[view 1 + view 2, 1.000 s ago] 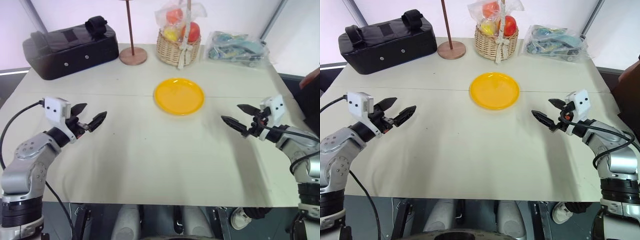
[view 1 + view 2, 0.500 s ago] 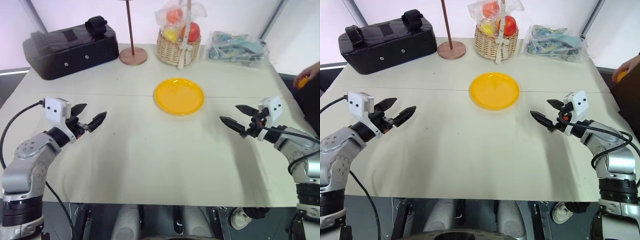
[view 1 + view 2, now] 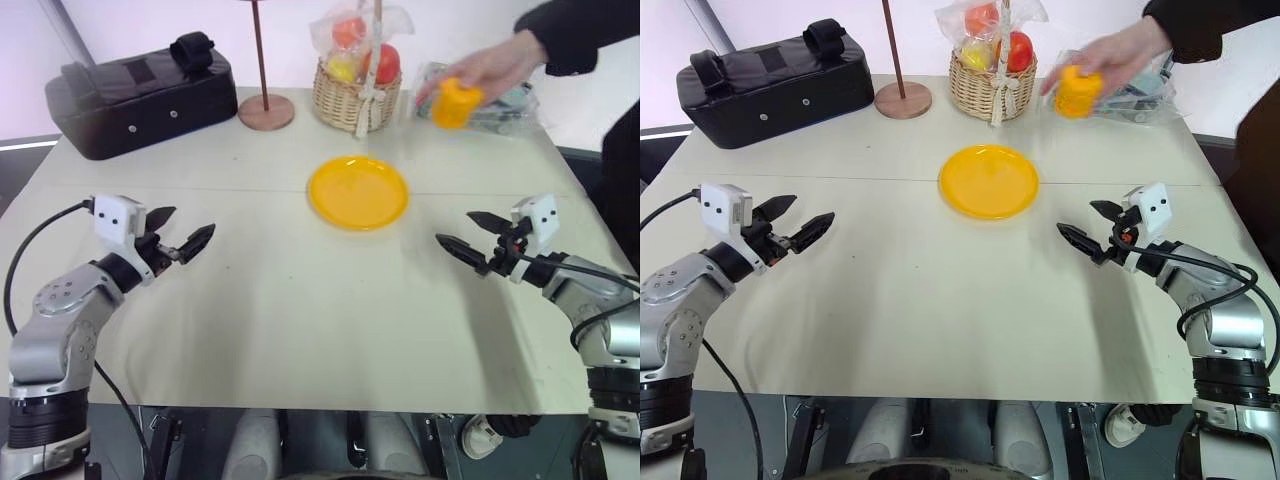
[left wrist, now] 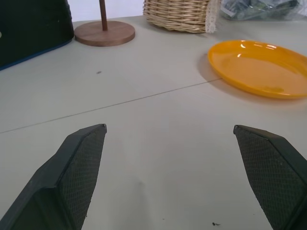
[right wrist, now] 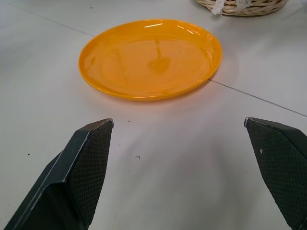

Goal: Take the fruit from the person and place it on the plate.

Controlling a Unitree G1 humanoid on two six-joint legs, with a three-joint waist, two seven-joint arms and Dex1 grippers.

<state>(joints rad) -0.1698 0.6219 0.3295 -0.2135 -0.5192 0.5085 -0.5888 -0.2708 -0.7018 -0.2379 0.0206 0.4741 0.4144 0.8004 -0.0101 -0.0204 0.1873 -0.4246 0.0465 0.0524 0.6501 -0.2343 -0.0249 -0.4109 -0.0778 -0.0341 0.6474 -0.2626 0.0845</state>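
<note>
A person's hand [image 3: 497,66] in a black sleeve reaches in from the far right, holding the blocky yellow-orange fruit [image 3: 454,104] in the air above the table's back right, past the plate. The bare yellow-orange plate [image 3: 358,192] lies at the table's middle back. My right gripper [image 3: 469,234] hovers open to the right of the plate, pointing toward it, well below and in front of the fruit. Over the table's left side my left gripper [image 3: 179,231] stands open with nothing between its fingers.
A wicker basket [image 3: 355,95] with bagged round fruits stands behind the plate. Beside it are a wooden stand [image 3: 266,108] and, at the far left, a black bag [image 3: 140,92]. A clear bag of items [image 3: 478,98] lies at the back right under the hand.
The person's hand has come in from the right edge with the fruit and now holds it over the back right of the table. Both grippers have stayed in place.
</note>
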